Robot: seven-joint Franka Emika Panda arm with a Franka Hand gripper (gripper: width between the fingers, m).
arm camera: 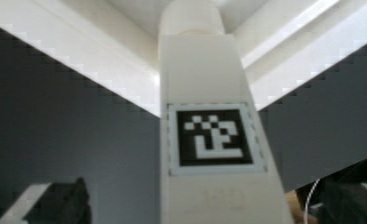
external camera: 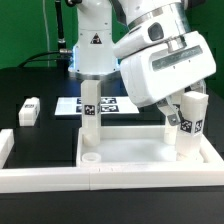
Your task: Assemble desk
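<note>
**Three legs up on the desk, gripper spread around one on the right**

One long white border rail (external camera: 60,178) lies nearest, along the front of the black worktop (external camera: 45,135). Just behind it is the desk's tabletop panel (external camera: 140,150), flat, with its raised rim showing. A round socket (external camera: 90,157) sits near its left front corner.

Three legs stand upright on the panel: one at the left, one at the front right and one at the back right. The gripper (external camera: 182,112) hangs over a right leg with its jaws spread. In the wrist view that leg's tagged face (arm camera: 212,150) fills the middle, and the fingers (arm camera: 47,203) stand clear on either side, so nothing is pinched.

A fourth leg (external camera: 28,110) lies loose on the worktop, well to the left. Farther back are the marker board (external camera: 115,103) and then the arm's base (external camera: 95,45).

The parts look like stiff, light, smooth plastic, so they should neither bend nor crush, though they may slip or tip. I would take a leg by two opposite flat faces around mid-height, squarely, so it cannot twist. The panel looks too wide to span, so its rim is the likely hold.
</note>
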